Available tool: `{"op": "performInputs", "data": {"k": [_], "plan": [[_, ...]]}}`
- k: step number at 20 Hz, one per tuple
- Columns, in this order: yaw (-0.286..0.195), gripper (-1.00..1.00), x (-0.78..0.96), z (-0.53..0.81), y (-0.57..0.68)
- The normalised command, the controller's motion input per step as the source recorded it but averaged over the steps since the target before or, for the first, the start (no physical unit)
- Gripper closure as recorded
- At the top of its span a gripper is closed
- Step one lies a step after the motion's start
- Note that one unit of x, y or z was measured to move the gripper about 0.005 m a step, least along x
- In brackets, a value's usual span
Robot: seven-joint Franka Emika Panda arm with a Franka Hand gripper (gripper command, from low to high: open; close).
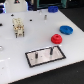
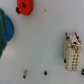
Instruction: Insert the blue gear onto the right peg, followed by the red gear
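The blue gear (image 1: 65,29) lies flat on the white table at the exterior view's right. The smaller red gear (image 1: 57,38) lies just in front of it, apart from it. The black-framed grey plate (image 1: 59,54) sits nearer the front. Its taller right peg (image 1: 50,51) stands bare, and a shorter pin (image 1: 37,54) stands toward the exterior view's left. The wrist view shows the red gear (image 2: 24,6) and part of the blue gear (image 2: 4,30) at the picture's edge. The plate is out of that view. A gripper finger shows at the wrist view's left edge.
A beige, ribbed block-like part (image 1: 18,28) stands on the table at the exterior view's left and also shows in the wrist view (image 2: 72,50). A small dark stud (image 1: 45,16) stands at the back. Blue objects (image 1: 52,8) lie at the far right edge.
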Motion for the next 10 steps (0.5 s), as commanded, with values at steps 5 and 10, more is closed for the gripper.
{"op": "performInputs", "data": {"k": [5,10], "plan": [[0.000,-1.00,-0.50,0.00,0.67],[0.000,-1.00,-0.47,-0.03,0.67]]}}
